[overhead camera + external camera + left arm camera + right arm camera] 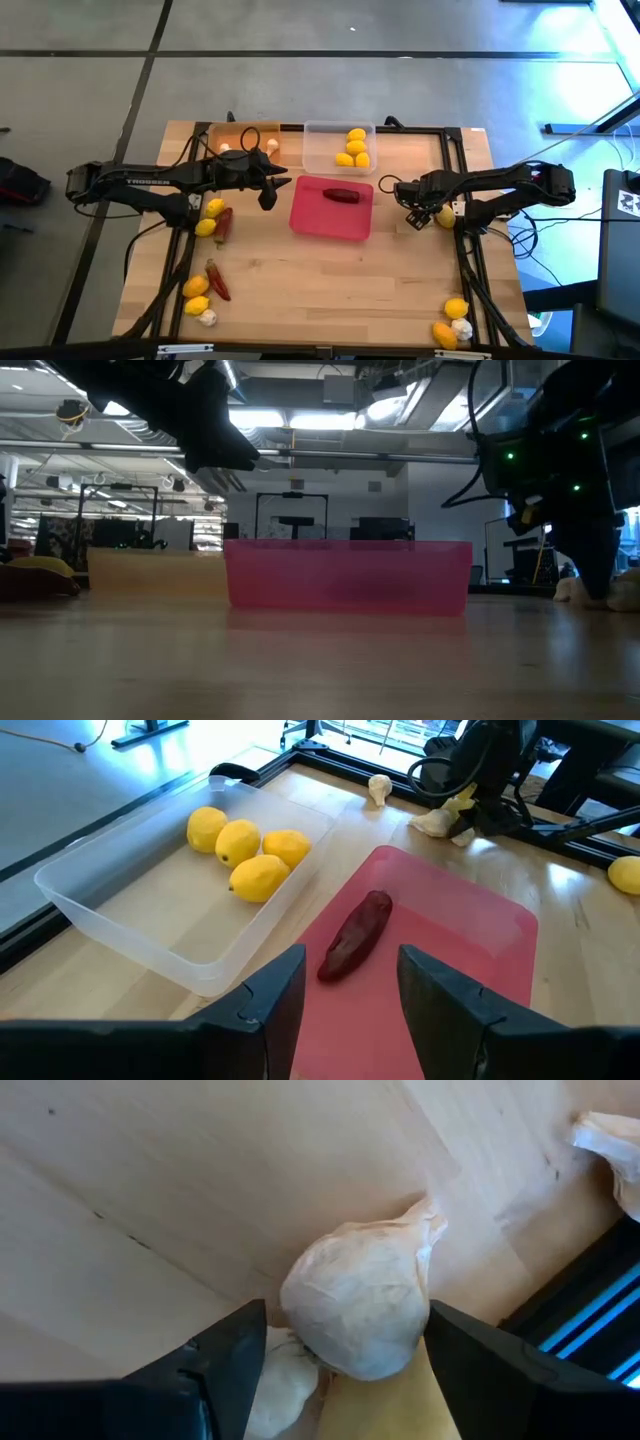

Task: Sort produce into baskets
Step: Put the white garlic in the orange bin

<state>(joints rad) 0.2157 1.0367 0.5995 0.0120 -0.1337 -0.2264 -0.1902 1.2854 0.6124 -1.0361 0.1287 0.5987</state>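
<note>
Four lemons [353,148] in the clear tray [320,160], one chili [341,195] in the pink tray [310,225], seen from above. From the left wrist: left gripper [350,995] empty, fingers spread, held still well above the table. From the right wrist: right gripper [345,1365] open, straddling a garlic bulb [360,1310] on the tabletop [200,1190].
</note>
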